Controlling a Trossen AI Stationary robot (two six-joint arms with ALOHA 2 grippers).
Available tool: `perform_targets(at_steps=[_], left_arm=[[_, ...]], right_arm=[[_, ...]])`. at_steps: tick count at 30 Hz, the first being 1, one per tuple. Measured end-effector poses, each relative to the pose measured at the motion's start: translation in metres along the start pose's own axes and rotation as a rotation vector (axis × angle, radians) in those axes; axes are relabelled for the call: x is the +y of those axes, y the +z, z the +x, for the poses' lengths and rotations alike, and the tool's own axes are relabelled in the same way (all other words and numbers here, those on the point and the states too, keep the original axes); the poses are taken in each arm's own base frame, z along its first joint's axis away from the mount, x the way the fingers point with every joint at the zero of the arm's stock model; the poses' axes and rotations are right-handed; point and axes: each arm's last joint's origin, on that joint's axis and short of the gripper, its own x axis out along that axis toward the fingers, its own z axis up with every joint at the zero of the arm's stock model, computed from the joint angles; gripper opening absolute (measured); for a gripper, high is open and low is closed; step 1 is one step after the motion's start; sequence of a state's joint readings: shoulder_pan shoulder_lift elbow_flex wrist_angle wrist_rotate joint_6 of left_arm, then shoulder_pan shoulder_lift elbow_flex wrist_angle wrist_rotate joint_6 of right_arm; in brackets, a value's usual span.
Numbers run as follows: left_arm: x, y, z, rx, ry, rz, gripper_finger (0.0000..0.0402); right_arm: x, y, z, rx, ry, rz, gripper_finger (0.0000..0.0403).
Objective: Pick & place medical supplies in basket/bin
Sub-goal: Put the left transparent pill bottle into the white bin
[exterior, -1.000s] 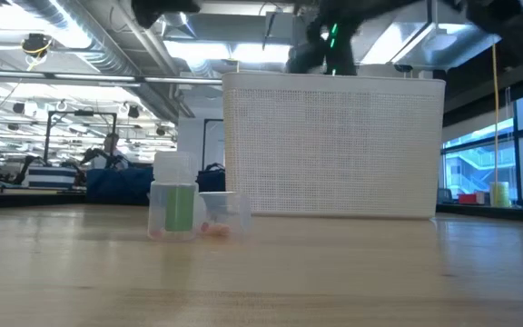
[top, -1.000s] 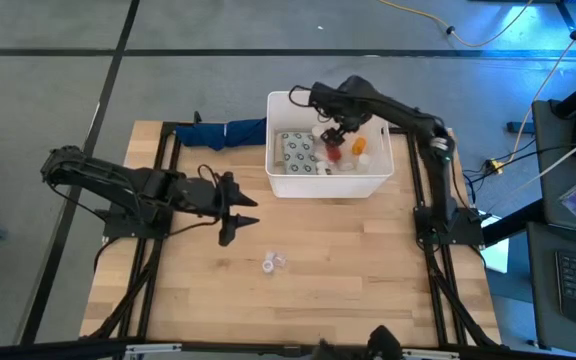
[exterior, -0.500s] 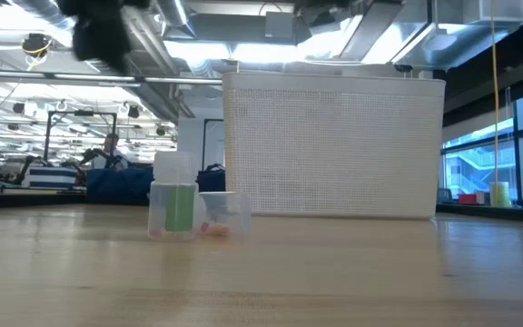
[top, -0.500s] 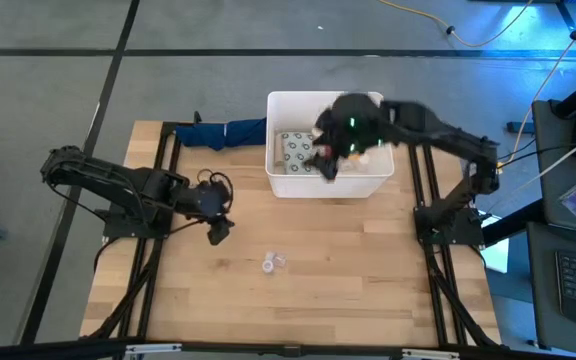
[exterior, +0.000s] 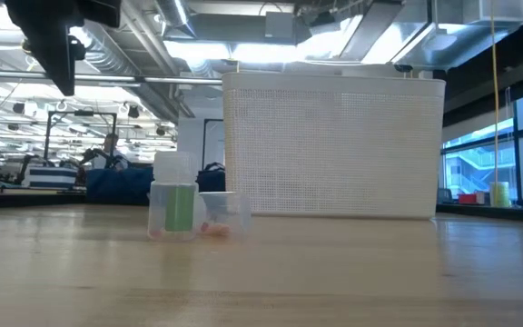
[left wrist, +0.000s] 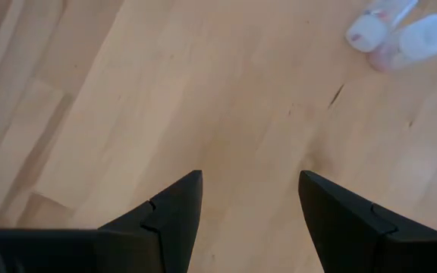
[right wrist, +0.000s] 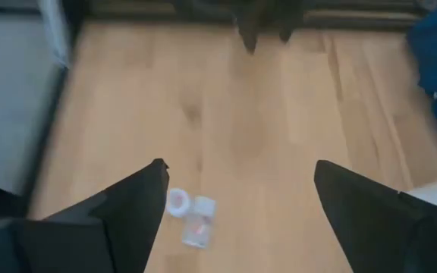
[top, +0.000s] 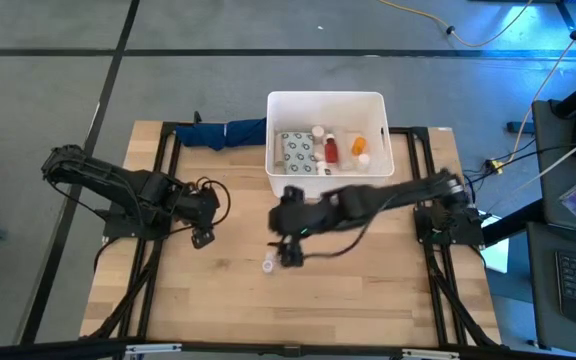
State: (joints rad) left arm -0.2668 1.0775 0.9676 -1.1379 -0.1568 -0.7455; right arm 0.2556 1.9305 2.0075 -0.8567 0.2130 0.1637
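High view: right gripper (top: pixel 290 254), jaws spread and empty, hovers just beside the two clear cups (top: pixel 270 264) mid-table; next it must drop over one. Left gripper (top: pixel 204 233) waits, parted. Beyond, bin (top: pixel 326 184) holds supplies.

My two arms (top: pixel 118 185) are dark, jointed, with black cables looping off them; my fingers (left wrist: pixel 174 220) are matte black, tapered wedges with small notches.
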Motion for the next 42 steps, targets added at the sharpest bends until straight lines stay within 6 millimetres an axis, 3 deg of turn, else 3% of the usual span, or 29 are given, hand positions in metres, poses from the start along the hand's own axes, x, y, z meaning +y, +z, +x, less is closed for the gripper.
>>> perform_targets(at_steps=[4, 8, 17, 22, 28, 42], left_arm=[[0.0, 0.0, 0.0, -0.006, -0.001, 0.067, 0.0212], [0.0, 0.0, 0.0, -0.006, -0.002, 0.111, 0.0212], [0.0, 0.0, 0.0, -0.004, -0.005, 0.131, 0.0212], [0.0, 0.0, 0.0, -0.005, -0.004, 0.131, 0.0212], [-0.001, 0.001, 0.0, -0.007, -0.004, 0.13, 0.0212], [-0.001, 0.001, 0.0, -0.013, -0.003, 0.129, 0.0212]], right_arm=[[0.014, -0.014, 0.052, 0.072, -0.022, -0.086, 0.033], [0.024, -0.034, 0.097, 0.182, 0.05, -0.063, 0.0328], [0.037, -0.066, 0.155, 0.3, 0.128, -0.047, 0.0293], [0.04, -0.077, 0.168, 0.338, 0.14, -0.061, 0.0287], [0.04, -0.078, 0.17, 0.344, 0.135, -0.039, 0.0282], [0.041, -0.082, 0.173, 0.374, 0.163, -0.039, 0.0197]])
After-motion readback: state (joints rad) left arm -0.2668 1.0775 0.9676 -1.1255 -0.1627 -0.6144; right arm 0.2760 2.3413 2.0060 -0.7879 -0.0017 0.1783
